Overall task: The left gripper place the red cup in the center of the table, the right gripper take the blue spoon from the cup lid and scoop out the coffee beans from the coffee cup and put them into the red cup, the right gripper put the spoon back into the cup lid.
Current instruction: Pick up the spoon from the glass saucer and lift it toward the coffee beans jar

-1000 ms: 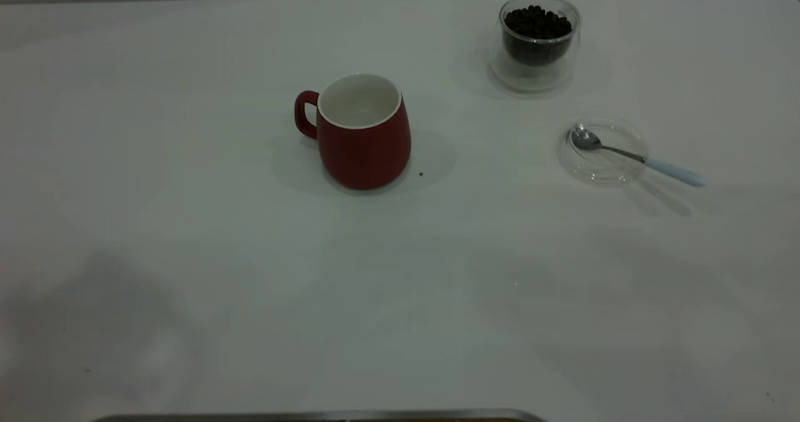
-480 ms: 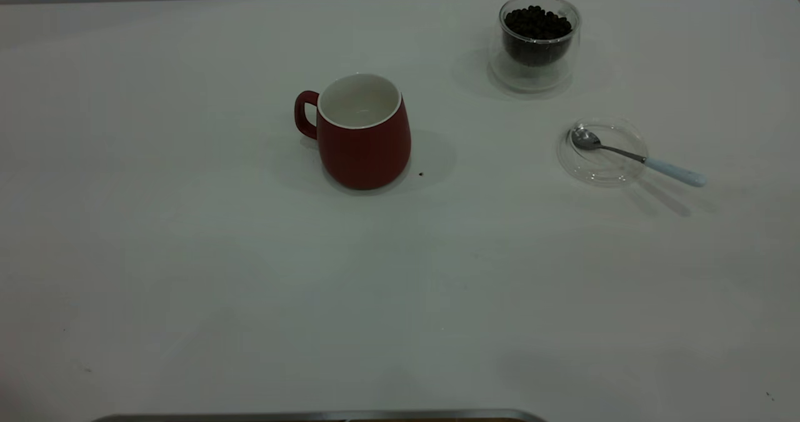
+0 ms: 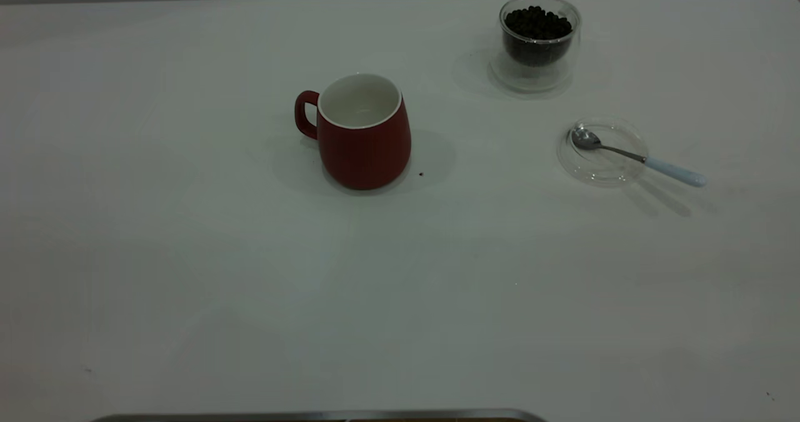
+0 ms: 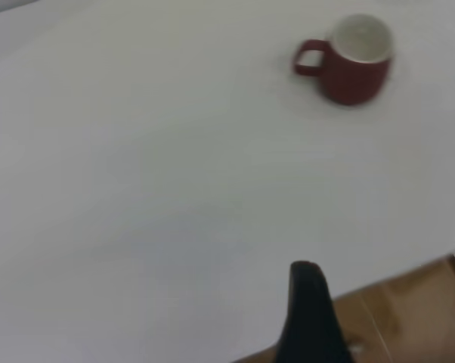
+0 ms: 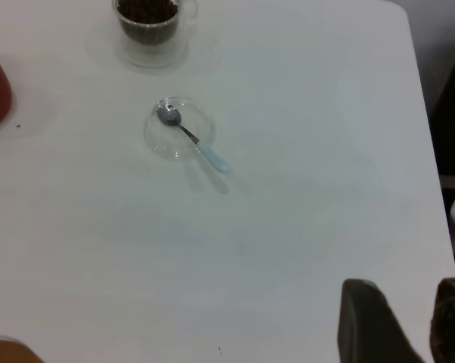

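The red cup (image 3: 364,135) stands upright near the middle of the table (image 3: 187,253), handle to the left, its white inside showing no beans. It also shows in the left wrist view (image 4: 352,60). The coffee cup (image 3: 535,44) with coffee beans (image 3: 537,22) stands at the back right. The cup lid (image 3: 603,153) lies in front of it with the blue spoon (image 3: 637,157) resting in it, handle over the rim to the right. My left gripper (image 4: 311,302) is far from the red cup, near the table edge. My right gripper (image 5: 413,295) is open, empty, far from the spoon (image 5: 193,140).
A small dark speck (image 3: 420,174) lies on the table just right of the red cup. A metal edge (image 3: 312,416) runs along the table's near side. Brown floor (image 4: 409,310) shows beyond the table edge in the left wrist view.
The dark shadows over the table's lower left and lower right have faded away. The cups, lid and spoon have not moved.
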`<state>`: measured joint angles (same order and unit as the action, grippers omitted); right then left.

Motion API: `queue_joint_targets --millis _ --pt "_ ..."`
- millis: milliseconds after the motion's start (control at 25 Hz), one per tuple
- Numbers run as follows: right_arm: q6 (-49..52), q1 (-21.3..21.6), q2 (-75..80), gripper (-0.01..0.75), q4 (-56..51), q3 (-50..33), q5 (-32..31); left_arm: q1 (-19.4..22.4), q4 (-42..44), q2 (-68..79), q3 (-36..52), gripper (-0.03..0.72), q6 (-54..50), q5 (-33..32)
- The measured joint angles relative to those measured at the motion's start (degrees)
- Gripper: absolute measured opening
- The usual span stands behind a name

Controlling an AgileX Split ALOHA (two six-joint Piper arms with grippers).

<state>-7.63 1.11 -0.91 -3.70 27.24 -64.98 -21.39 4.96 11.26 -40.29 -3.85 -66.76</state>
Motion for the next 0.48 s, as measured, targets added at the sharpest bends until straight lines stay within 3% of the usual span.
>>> queue_joint_targets --millis 280,480 --pt "0.0 0.0 0.0 0.241 0.0 0.0 0.0 17.08 -0.19 -6.9 5.03 0.587 -0.3 0.0" --pt "0.0 0.0 0.0 0.241 0.0 0.0 0.0 21.39 -0.26 -11.5 8.07 0.587 -0.3 0.14"
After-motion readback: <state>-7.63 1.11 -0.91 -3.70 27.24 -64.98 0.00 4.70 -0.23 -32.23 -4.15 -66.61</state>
